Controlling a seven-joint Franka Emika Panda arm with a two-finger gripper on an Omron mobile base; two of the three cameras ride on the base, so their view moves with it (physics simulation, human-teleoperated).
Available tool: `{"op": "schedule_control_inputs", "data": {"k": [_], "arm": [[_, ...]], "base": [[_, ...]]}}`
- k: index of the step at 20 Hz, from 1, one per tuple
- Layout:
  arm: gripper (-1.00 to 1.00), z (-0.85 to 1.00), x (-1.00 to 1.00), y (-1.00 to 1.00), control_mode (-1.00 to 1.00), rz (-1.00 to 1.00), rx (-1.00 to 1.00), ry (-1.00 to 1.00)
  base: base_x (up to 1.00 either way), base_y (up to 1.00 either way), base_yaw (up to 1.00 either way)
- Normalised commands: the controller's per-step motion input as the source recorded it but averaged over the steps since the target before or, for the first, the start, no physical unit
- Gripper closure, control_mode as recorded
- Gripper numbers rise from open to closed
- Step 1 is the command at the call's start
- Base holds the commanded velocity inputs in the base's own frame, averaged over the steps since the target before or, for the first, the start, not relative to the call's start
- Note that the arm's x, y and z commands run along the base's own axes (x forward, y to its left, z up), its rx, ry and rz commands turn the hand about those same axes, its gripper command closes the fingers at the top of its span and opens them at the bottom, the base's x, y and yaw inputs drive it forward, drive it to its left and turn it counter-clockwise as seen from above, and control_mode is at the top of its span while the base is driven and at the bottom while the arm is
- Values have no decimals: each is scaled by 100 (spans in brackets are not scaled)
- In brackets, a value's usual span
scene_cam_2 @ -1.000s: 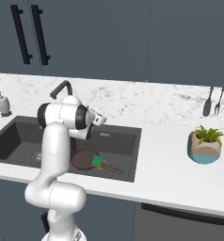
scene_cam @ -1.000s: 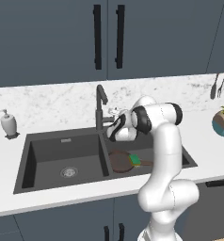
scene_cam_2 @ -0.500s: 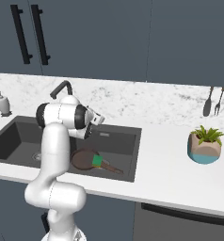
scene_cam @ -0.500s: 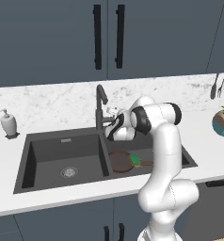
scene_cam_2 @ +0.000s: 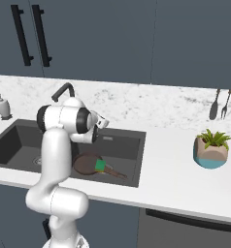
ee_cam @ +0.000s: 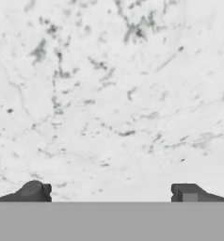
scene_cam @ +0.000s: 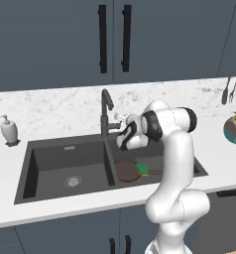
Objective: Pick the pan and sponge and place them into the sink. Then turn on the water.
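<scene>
Pincer (ee_cam: 111,192) standing released, fingertips (ee_cam: 35,190) wide apart, nothing between them, facing white marbled wall behind desk (scene_cam: 65,203). Pincer hovering above sink (scene_cam: 70,149), just beside black faucet (scene_cam: 106,111). Pan (scene_cam: 127,169) lying in right basin, handle pointing right. Sponge (scene_cam: 142,169) resting on pan. Soap bottle (scene_cam: 9,131) and potted plant (scene_cam_2: 211,150) sitting on desk. No readable writing or labels anywhere.

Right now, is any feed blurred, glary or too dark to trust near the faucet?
Left base view: evenly lit, slightly soft, faucet readable, sink basins dark. Right base view: same flat light, pan and sponge clear. Hand view: soft, only marbled white stone between the gripper tips, no glare.
</scene>
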Motion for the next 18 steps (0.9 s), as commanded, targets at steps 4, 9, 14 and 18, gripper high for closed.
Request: {"op": "schedule_control_inputs", "data": {"k": [4,9,14,18], "arm": [[-100,0,-38,-100,-100,1,0,-5],[-100,0,-10,-100,-100,-1,0,-5],[-100,19,0,-87,-100,-6,0,-1],[-100,19,0,-65,-100,-5,0,0]], "base": [[0,0,0],[0,0,0],[0,0,0],[0,0,0]]}}
